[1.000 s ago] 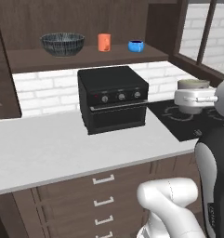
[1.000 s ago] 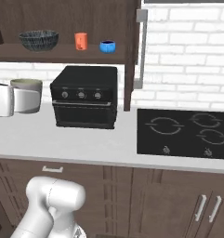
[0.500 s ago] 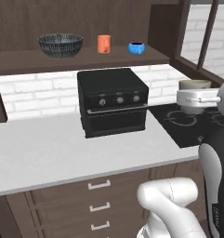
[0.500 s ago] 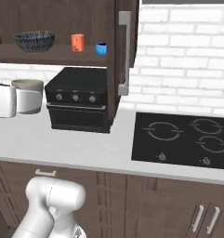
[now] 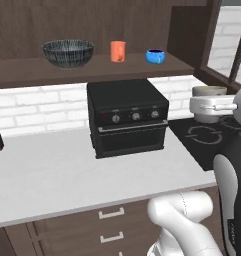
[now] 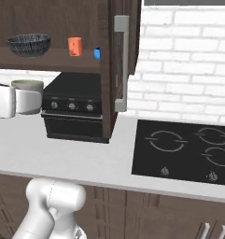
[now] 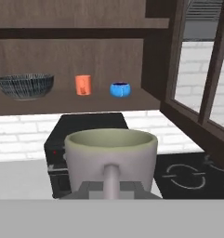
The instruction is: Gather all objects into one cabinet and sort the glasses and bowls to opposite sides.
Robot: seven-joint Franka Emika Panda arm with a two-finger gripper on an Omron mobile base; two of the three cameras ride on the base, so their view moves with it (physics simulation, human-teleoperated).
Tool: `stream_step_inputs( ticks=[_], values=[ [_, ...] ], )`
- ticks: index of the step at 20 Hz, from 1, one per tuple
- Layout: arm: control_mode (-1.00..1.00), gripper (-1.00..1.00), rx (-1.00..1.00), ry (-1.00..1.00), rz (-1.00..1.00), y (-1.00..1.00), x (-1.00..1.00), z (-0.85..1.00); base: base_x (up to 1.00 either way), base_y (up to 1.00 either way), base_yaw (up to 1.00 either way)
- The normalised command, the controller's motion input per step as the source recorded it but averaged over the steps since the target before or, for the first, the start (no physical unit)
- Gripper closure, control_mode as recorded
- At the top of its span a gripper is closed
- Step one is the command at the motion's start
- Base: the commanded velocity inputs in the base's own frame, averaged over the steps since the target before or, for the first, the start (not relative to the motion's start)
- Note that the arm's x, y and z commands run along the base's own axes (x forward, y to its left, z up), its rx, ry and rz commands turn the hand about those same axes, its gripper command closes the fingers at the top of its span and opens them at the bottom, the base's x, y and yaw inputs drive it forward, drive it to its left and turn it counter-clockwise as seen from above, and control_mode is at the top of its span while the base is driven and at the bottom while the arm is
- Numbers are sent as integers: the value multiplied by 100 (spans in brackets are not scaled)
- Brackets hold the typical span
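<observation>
The grey-beige mug point(image 7: 111, 155) sits upright in the gripper point(image 7: 111, 188), whose jaws are pinched together on its handle, so the cup is carried right in front of the hand, above the counter. Judging from this, the step in hand is the transport of the last loose object to the wide cabinet point(image 7: 85, 103).

Ahead of and above the gripper, on that cabinet's shelf, stand the orange cup point(image 7: 83, 85) almost straight in front, the blue item point(image 7: 120, 89) just to its right, and the striped bowl point(image 7: 25, 86) well off to the left. The next move seems to call for lifting the mug to shelf height and carrying it forward to the cup side, well apart from the bowl, without clipping the shelf edge.

Directly below and beyond the mug sits a black countertop oven point(image 5: 127, 117) on the pale grey counter point(image 5: 47, 175). To the right of the hand lies a black cooktop point(image 6: 184, 151), with white brick wall point(image 6: 179, 56) behind.
</observation>
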Motion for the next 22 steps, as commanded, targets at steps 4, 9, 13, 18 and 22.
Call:
stream_step_inputs(
  ticks=[4,9,13,18,22],
  values=[
    [100,100,0,0,0,0,0,0,47,0,0],
    [100,100,0,0,0,0,0,0,43,0,0],
    [100,100,0,0,0,0,0,0,35,0,0],
    [-100,100,0,-2,0,0,8,17,0,0,0],
    [-100,100,1,-9,0,-4,9,53,0,0,0]
  ],
)
